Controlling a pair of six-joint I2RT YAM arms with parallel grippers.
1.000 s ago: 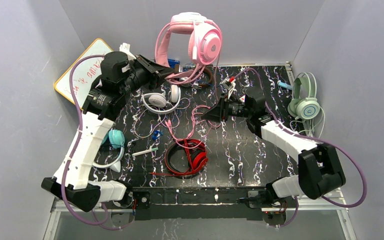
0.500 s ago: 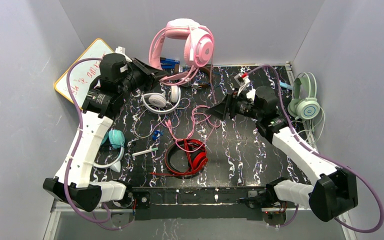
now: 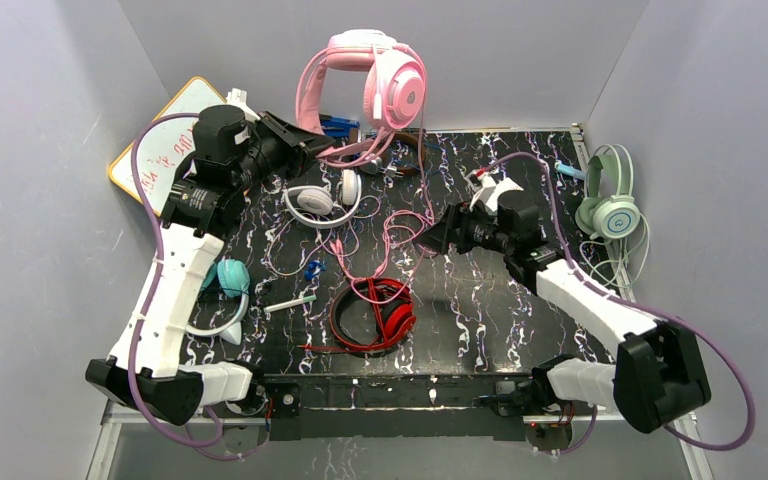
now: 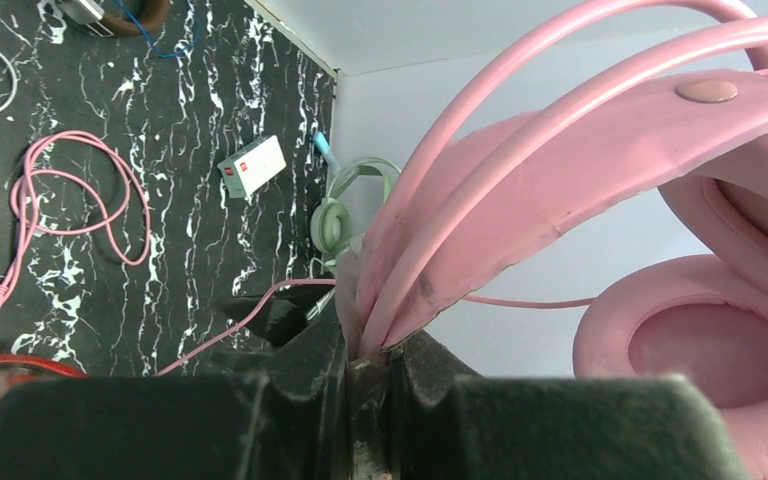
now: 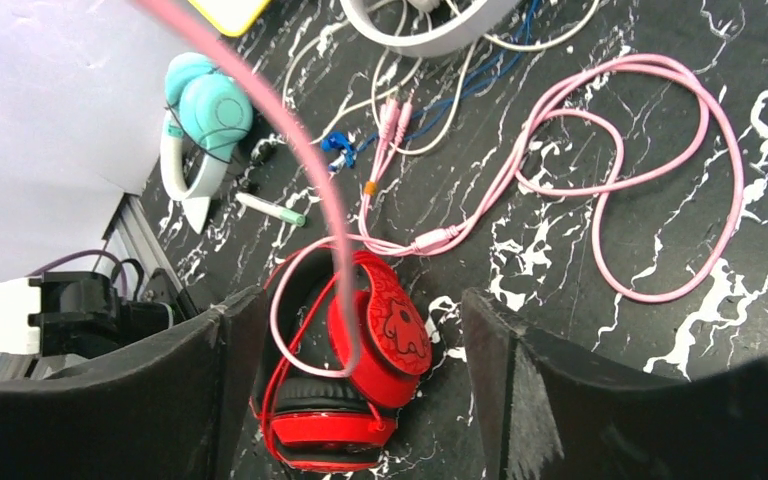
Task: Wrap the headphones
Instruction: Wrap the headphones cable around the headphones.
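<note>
Held high at the back: pink headphones (image 3: 395, 85), band (image 4: 560, 150) clamped tight in left jaws. Right jaws gaping around the hanging cord (image 5: 330, 190), nothing gripped. Could drag red headphones (image 3: 380, 315) along, cord looped over them.

table (image 3: 500, 300): black, marbled with white and faint purple veins
red headphones (image 3: 397, 322): red cups and band, black padding, red cord
pink headphones (image 3: 405, 92): pale pink throughout, beyond the red headphones
pink cord (image 5: 432, 240): the same pink, looped just beyond the red headphones
teal headphones (image 3: 232, 275): teal cups, white band, left of the red headphones
white headphones (image 3: 312, 200): white, beyond the red headphones
mint headphones (image 3: 615, 215): mint green, right of the red headphones
small box (image 4: 252, 165): white, red label
whiteboard (image 3: 185, 105): white face, yellow rim, red writing
left arm (image 3: 175, 290) and right arm (image 3: 580, 295): white shells, black joints, purple cables
</note>
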